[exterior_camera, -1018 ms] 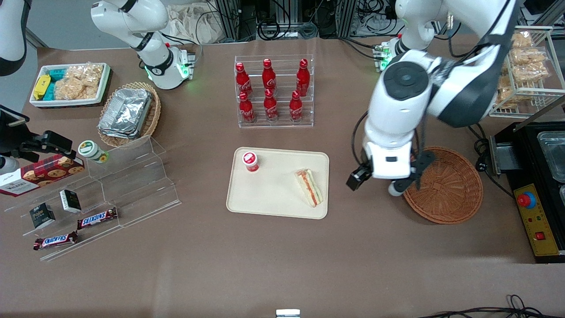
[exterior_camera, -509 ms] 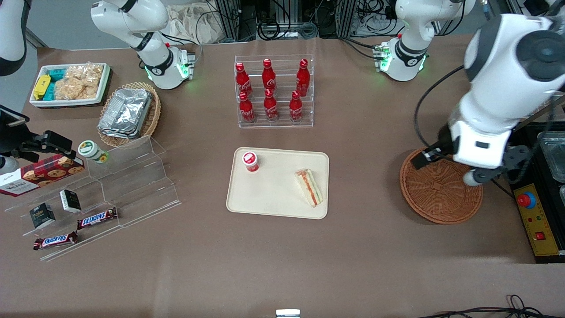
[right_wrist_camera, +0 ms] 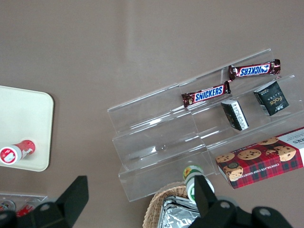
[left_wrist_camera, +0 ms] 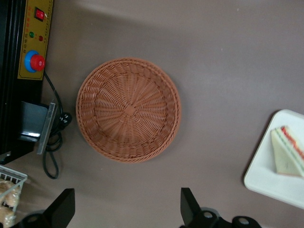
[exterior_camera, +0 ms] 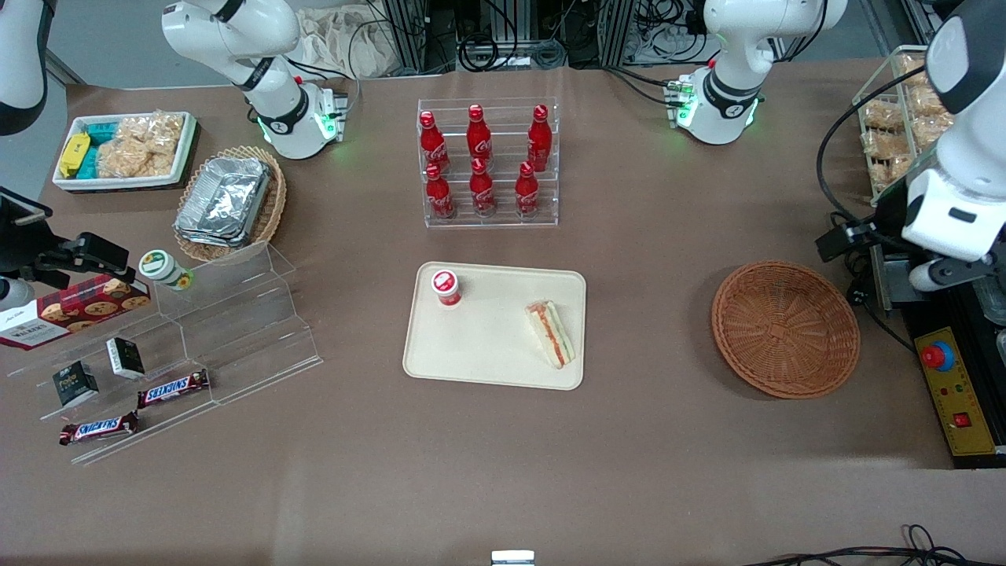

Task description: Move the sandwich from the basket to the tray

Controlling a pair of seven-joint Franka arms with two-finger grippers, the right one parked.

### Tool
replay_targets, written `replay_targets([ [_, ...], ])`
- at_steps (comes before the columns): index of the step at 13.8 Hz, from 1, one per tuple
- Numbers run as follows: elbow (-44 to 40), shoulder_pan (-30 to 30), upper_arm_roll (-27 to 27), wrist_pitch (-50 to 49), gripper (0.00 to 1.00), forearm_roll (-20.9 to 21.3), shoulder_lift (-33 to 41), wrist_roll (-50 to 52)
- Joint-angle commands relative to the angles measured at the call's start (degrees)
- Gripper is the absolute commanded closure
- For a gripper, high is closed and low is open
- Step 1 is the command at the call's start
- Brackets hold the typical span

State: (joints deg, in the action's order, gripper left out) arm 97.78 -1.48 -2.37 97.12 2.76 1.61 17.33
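The sandwich [exterior_camera: 550, 334] [left_wrist_camera: 289, 152] lies on the cream tray [exterior_camera: 487, 346] [left_wrist_camera: 270, 183], close to the tray edge that faces the basket. The reddish-brown wicker basket [exterior_camera: 786, 328] [left_wrist_camera: 128, 109] stands empty on the brown table, toward the working arm's end. My gripper [exterior_camera: 939, 263] [left_wrist_camera: 127, 197] hangs high at the table's edge, past the basket and above the black equipment. Its fingers [left_wrist_camera: 64, 209] are spread wide and open, with only bare table between them.
A small red-capped bottle [exterior_camera: 446, 287] stands on the tray. A rack of red cola bottles [exterior_camera: 487, 165] is farther from the camera than the tray. A control box with a red button [exterior_camera: 939, 358] [left_wrist_camera: 35, 61] and a wire snack rack [exterior_camera: 896, 134] flank my gripper.
My arm swung from between tray and basket, across the basket, out to the working arm's end of the table. The sandwich stayed on the tray.
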Motion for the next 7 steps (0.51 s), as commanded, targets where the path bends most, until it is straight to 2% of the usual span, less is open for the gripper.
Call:
replay_targets([
  [1,7.32,-2.91,5.43,2.20,0.00,-1.62,6.37,-6.93],
  [5,16.55,-3.71,8.43,7.11,0.00,-1.53,12.88,-8.98],
  [7,16.66,-3.62,8.79,6.77,0.00,-1.36,13.15,-9.07],
])
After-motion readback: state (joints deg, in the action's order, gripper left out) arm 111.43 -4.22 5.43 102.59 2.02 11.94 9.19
